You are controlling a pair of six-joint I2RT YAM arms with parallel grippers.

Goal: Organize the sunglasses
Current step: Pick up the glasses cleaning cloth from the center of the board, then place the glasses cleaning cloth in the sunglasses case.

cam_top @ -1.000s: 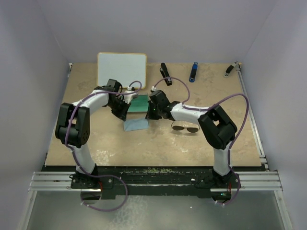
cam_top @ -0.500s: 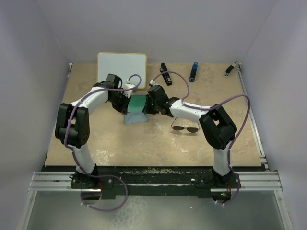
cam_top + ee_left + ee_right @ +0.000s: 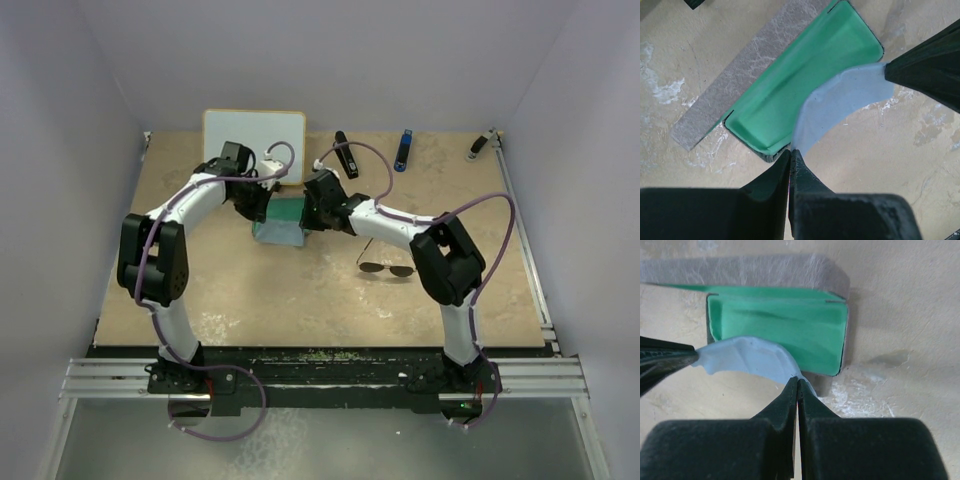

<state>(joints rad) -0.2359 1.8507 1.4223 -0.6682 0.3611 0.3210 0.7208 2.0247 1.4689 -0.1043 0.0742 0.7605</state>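
The sunglasses point(image 3: 386, 267), a dark wire aviator pair, lie on the table right of centre, apart from both grippers. The grey case point(image 3: 285, 213) lies open, showing its green lining point(image 3: 805, 85) point(image 3: 785, 330). The light-blue cloth point(image 3: 840, 100) point(image 3: 750, 357) hangs stretched between both grippers, just above the case's near edge. My left gripper point(image 3: 791, 152) point(image 3: 262, 205) is shut on one corner of the cloth. My right gripper point(image 3: 798, 381) point(image 3: 310, 215) is shut on the opposite corner. The sunglasses are out of both wrist views.
A whiteboard point(image 3: 254, 140) lies at the back left. A black tool point(image 3: 345, 153), a blue object point(image 3: 402, 150) and a black object point(image 3: 480, 145) lie along the back edge. The case's grey lid point(image 3: 740, 75) lies flat beside the lining.
Both grippers have moved toward the back of the table, carrying the cloth from the table in front of the case to above the case's near edge.
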